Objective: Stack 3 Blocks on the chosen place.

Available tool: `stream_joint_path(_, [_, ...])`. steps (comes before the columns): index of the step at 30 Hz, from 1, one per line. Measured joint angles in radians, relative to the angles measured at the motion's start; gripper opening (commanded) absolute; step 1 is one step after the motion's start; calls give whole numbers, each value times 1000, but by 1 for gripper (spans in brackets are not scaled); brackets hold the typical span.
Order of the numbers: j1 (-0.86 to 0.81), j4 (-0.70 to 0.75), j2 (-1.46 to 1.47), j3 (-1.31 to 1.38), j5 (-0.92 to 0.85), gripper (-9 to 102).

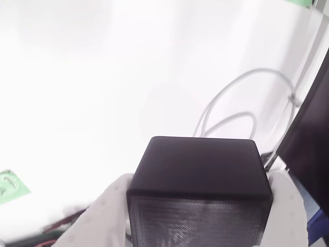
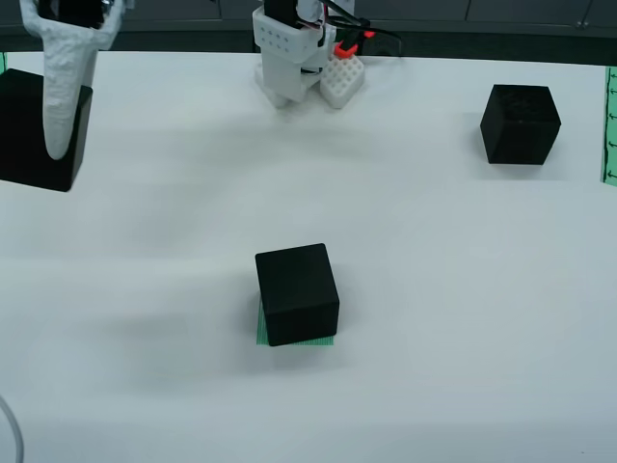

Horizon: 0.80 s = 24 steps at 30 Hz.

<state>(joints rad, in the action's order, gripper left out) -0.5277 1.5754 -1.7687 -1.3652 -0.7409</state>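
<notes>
Overhead view, far left: the claw [image 2: 53,111] is clamped on a black block [image 2: 29,130] near the tabletop's [image 2: 434,289] left edge, one white finger [image 2: 63,92] down its front face. The wrist view shows that block [image 1: 200,190] squeezed between both white fingers [image 1: 97,218], so the grip looks square. The step, as I read it, is carrying this block to the stack, so keep it level, clear the top of the seated block before coming across, then line up the faces and lower straight down. At centre, a second block [image 2: 297,293] sits on the green striped patch [image 2: 289,338], turned slightly, with stripes peeking out at its lower and left sides, so match that rotation or the upper cube will overhang. The path from left to centre is bare white tabletop with plenty of room. A second arm's gripper rests at the top edge, well off the route. Far right, the third block [image 2: 521,123] waits well apart, near a narrow green strip [image 2: 609,125] at the right edge. A grey cable [image 1: 231,108] loops across the wrist view, and it could snag.
</notes>
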Motion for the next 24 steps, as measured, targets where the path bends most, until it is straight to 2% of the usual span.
stream_joint_path(13, [403,0,-2,-121,351,20])
stream_joint_path(24, [502,0,9,-176,439,20])
